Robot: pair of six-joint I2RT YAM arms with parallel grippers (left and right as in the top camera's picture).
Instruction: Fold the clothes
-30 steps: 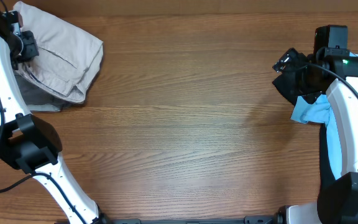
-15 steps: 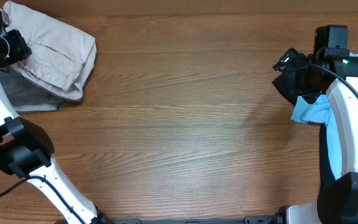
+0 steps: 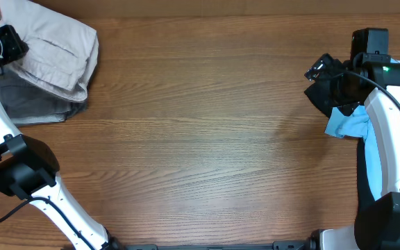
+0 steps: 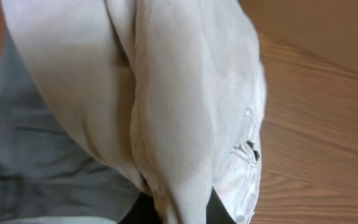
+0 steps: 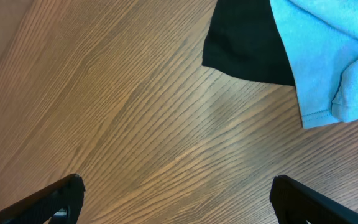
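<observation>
The beige clothes (image 3: 54, 52) lie bunched and folded at the far left corner of the table, partly over the grey folded trousers (image 3: 26, 104). My left gripper (image 3: 5, 45) is at their left edge, shut on a fold of the beige cloth. In the left wrist view that ridge of the clothes (image 4: 185, 106) runs down into the left gripper (image 4: 179, 214), with the grey trousers (image 4: 30, 168) beneath. My right gripper (image 3: 325, 76) hovers at the far right, open and empty. In its own view the right gripper (image 5: 179, 205) has bare wood between its fingertips (image 5: 55, 199).
A light blue T-shirt (image 3: 349, 123) lies at the right edge beside the right arm, seen also as the blue T-shirt (image 5: 328, 56) next to a black object (image 5: 247, 43). Bare wooden table (image 3: 207, 139) spans the middle.
The left gripper has pulled the beige clothes left and toward the far edge, uncovering more of the grey trousers. The right arm has not moved.
</observation>
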